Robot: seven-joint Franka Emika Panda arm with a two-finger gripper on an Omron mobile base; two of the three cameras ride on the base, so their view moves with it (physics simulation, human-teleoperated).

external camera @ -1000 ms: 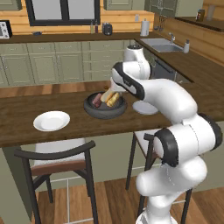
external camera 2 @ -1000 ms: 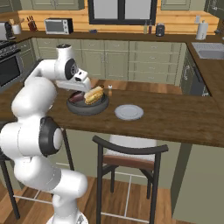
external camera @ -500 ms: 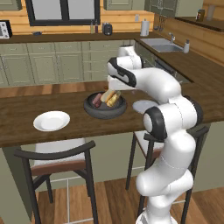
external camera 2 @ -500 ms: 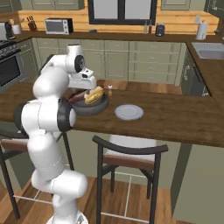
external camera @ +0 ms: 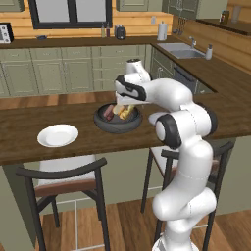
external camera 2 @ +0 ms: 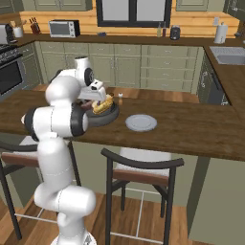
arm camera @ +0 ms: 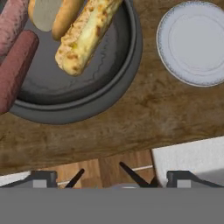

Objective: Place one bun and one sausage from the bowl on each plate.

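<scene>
The dark grey bowl (external camera: 104, 125) (external camera 2: 113, 115) (arm camera: 109, 83) sits mid-counter. Two buns lie in it, one with a yellow filling (arm camera: 85, 35) (external camera: 125, 113) (external camera 2: 103, 105) and a plain one (arm camera: 65, 17), beside two reddish sausages (arm camera: 15, 68) (external camera: 108, 112). My gripper (external camera: 126, 104) (external camera 2: 99, 95) (arm camera: 111, 178) hangs just above the bowl, open, its fingertips (arm camera: 43, 177) wide apart with nothing between them. One white plate (external camera: 58, 135) lies left of the bowl. Another white plate (external camera 2: 141, 123) lies to its right. A plate (arm camera: 194, 41) lies beside the bowl in the hand view.
Two bar stools (external camera: 63, 174) (external camera 2: 139, 167) stand under the counter's near edge. A small shaker (external camera 2: 120, 98) stands behind the bowl. My own arm hides the counter right of the bowl in the left base view and left of it in the right base view.
My arm's elbow has swung round and upward while the hand stayed over the bowl. Bowl, food and plates have not moved.
</scene>
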